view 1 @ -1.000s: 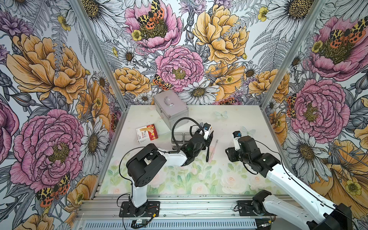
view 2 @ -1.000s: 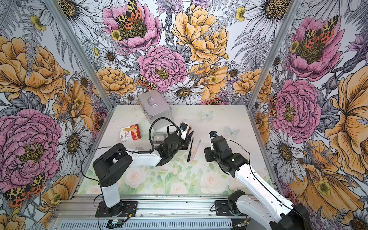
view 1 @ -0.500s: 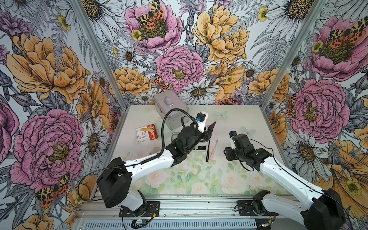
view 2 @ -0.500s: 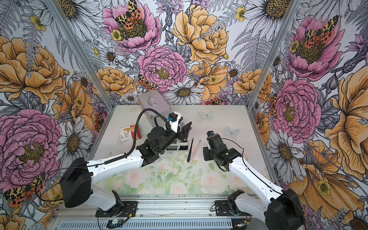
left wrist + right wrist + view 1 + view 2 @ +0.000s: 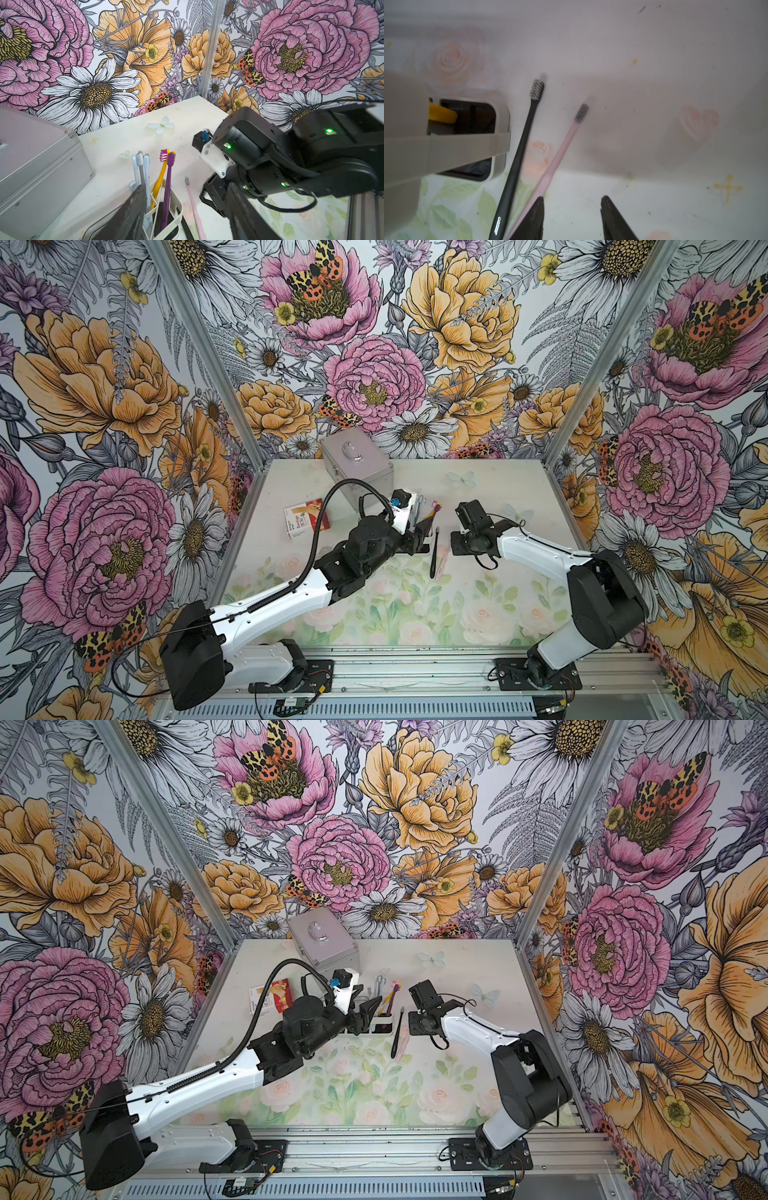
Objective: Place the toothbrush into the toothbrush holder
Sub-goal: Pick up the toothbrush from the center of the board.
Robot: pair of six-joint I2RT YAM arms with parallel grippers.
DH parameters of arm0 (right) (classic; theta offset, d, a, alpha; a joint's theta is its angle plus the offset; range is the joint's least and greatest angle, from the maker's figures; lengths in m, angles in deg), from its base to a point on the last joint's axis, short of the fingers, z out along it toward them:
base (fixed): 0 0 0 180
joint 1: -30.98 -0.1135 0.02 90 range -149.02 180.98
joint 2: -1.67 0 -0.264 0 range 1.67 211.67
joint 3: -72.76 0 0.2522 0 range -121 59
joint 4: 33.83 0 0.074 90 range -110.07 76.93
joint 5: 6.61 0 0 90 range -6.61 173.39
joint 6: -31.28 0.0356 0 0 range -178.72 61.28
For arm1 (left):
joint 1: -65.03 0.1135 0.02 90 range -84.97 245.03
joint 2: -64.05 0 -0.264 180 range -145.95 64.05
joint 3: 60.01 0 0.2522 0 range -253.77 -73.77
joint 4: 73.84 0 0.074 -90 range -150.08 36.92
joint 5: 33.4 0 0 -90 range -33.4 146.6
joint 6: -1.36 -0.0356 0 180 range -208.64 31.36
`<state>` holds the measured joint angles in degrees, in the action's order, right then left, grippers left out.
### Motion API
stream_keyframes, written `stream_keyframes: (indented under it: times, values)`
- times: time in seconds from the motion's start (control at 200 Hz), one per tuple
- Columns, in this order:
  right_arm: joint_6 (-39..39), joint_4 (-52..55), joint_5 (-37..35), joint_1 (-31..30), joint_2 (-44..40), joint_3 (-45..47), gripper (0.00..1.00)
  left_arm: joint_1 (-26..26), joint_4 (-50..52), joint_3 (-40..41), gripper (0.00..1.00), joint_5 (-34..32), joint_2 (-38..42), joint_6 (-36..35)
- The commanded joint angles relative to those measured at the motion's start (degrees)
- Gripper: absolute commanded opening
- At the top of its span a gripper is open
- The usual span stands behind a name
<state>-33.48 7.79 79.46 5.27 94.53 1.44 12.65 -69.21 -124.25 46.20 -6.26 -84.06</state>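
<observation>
Although still at the toothbrush holder (image 5: 179, 209), left tool (image 5: 185, 187) wider than before.

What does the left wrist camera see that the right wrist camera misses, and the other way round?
Only the left wrist view: the silver case, the flowered walls, the right arm from outside, and the purple toothbrush upright in the toothbrush holder.
Only the right wrist view: the right gripper from within, jaws apart with nothing between them, and the bristles of the black toothbrush.
Both: the toothbrush holder, the yellow toothbrush and the pink toothbrush lying on the table.
</observation>
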Motion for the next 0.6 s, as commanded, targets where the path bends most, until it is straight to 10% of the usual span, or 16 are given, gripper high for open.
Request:
stream_keyframes:
  times: [0.0,0.595]
  values:
    - [1.0,-2.6,-2.2,0.7,3.4,-3.9,0.46,-0.1,1.7,1.1,0.64,3.8,1.4,0.1]
    - [4.2,-7.1,-2.4,3.5,13.7,-7.8,0.40,-1.1,1.3,1.8,0.66,6.0,2.6,1.2]
